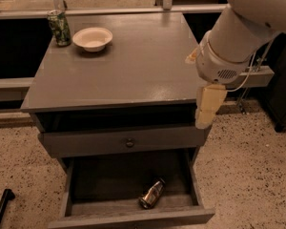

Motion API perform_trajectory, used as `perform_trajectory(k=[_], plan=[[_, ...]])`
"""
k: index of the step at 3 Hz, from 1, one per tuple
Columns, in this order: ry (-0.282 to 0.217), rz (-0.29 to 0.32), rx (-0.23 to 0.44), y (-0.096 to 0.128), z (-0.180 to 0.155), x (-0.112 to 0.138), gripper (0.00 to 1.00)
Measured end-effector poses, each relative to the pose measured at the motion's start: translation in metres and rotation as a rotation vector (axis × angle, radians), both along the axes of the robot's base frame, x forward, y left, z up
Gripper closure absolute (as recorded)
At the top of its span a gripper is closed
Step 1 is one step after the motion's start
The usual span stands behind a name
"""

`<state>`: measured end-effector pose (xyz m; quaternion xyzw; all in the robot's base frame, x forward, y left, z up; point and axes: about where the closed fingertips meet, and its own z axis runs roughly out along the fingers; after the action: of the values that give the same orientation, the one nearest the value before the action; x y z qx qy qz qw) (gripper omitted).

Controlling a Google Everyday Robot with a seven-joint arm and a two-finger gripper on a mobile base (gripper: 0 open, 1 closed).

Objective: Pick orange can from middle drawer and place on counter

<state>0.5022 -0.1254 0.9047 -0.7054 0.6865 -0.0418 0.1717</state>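
Observation:
The orange can lies on its side on the dark floor of the open middle drawer, near the front edge and right of centre. The counter is the grey cabinet top above it. My gripper hangs from the white arm at the cabinet's right front corner. It points down, level with the counter's front edge, and is well above and to the right of the can. It holds nothing that I can see.
A green patterned can and a white bowl stand at the counter's back left. A shut drawer front with a round knob sits above the open drawer. A black bar lies on the speckled floor at the lower left.

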Motion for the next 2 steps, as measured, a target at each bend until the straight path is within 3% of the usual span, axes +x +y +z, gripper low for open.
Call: perform_trajectory(k=[1,2], plan=[[0.01,0.011,-0.017,0.007,-0.014,0.005,0.0],[-0.003,0.09,-0.026,0.014,-0.05,-0.003,0.0]])
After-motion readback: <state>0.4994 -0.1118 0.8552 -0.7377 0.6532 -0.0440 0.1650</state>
